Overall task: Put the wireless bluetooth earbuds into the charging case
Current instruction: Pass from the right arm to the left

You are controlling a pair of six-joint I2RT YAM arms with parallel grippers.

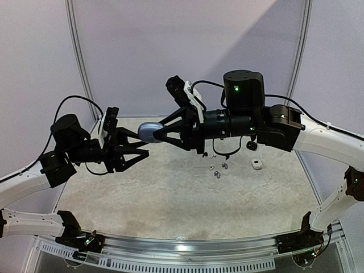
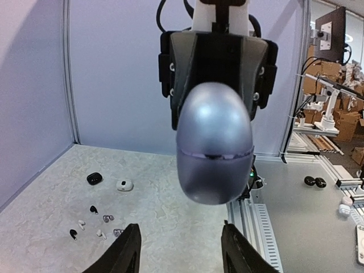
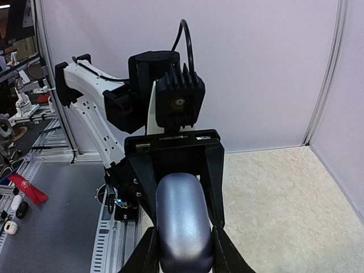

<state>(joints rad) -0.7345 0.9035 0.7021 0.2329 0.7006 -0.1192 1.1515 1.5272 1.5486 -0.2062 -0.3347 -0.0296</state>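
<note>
Mid-air above table (image 1: pixel 170 199): right gripper (image 3: pixel 183 250) clamped on grey-blue charging case (image 1: pixel 149 131); left gripper (image 2: pixel 182 250) jaws apart, clear of case. Earbuds (image 2: pixel 94 223) loose on table below. Risk: smooth rounded shell squirts from narrow pinch, drops, scatters earbuds. Lid seam looks closed.

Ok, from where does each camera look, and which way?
Top external: above, behind the bases, looking down at the table; both arms, left pincer and right pincer at the silvery case.
Left wrist: on the left arm, facing the right pincer; own fingers at bottom.
Right wrist: on the right arm, facing the left arm; own fingers flank the case.
Shared: all see the case; top and left wrist see the earbuds.
</note>
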